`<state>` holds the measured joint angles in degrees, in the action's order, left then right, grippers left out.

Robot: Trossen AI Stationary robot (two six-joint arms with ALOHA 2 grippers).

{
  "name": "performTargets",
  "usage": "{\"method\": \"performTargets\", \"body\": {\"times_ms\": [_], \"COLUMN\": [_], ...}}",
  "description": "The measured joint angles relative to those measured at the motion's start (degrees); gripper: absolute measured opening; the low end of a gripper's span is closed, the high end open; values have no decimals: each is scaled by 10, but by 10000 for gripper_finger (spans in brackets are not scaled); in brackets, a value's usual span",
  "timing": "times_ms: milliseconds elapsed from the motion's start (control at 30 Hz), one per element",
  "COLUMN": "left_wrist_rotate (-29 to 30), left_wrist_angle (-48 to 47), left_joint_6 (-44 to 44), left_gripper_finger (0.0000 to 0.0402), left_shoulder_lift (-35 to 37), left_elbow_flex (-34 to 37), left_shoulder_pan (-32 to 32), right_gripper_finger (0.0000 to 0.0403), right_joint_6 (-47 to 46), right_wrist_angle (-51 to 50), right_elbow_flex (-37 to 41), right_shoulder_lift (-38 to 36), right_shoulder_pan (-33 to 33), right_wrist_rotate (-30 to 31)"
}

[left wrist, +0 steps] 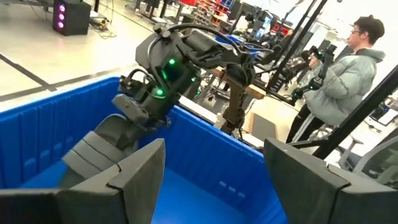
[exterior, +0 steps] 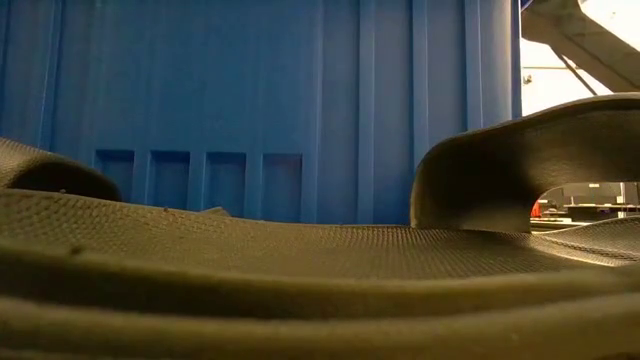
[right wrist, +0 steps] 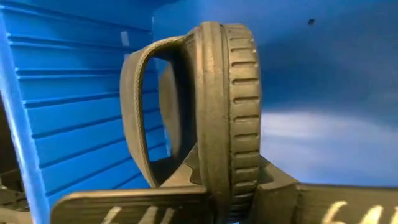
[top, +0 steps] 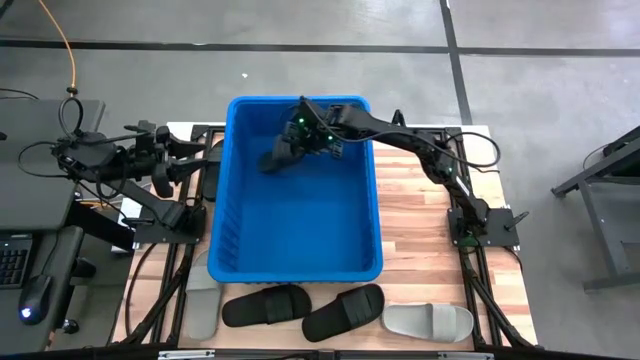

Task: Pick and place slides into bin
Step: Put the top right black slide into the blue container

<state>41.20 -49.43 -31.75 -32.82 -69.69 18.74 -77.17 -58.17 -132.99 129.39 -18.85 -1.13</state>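
Note:
The bright blue bin point(top: 372, 215) stands mid-table. My right gripper point(top: 303, 135) reaches into its far left part, shut on a dark slide point(top: 278, 152); both also show in the left wrist view, gripper point(left wrist: 134, 109) and slide point(left wrist: 99, 146). My left gripper point(top: 207, 165) is open and empty just outside the bin's left wall, its fingers wide apart point(left wrist: 214, 165). Two black slides point(top: 265, 304) point(top: 343, 311) and two light grey slides point(top: 203, 300) point(top: 428, 321) lie flat on the table at the bin's near side. My right gripper pinches the slide's sole point(right wrist: 225, 168) between its two fingers, one on the footbed side by the strap point(right wrist: 140, 112), the other on the underside. The sole stands on edge in the hold. The slide slants down from the gripper inside the bin; its lower end shows in the high view.
The low view is filled by a black slide point(exterior: 300, 270) close up, with the bin's ribbed wall point(exterior: 300, 100) behind it. A person point(left wrist: 348, 81) stands beyond the table's right side. Wooden tabletop point(top: 420, 220) shows right of the bin.

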Motion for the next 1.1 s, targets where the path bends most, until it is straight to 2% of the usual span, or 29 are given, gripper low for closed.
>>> {"method": "performTargets", "body": {"times_ms": [133,467,567,867,1100], "left_wrist_rotate": [-8,-32,-33,-34,-51], "left_wrist_angle": [0,0,-1,-6,-17], "left_joint_6": [0,0,0,0,-1], "left_gripper_finger": [262,262,262,262,262], "left_shoulder_lift": [0,0,0,-1,-1], "left_elbow_flex": [0,0,0,0,0], "left_shoulder_pan": [0,0,0,0,0], "right_gripper_finger": [7,6,6,6,6], "right_joint_6": [-4,-5,-10,-12,4], "right_wrist_angle": [27,62,44,27,-23], "right_elbow_flex": [0,0,0,0,-1], "right_shoulder_lift": [9,30,41,58,65], "right_shoulder_pan": [-3,-27,-33,-36,-46], "right_wrist_rotate": [17,-10,-34,-50,-64]}}
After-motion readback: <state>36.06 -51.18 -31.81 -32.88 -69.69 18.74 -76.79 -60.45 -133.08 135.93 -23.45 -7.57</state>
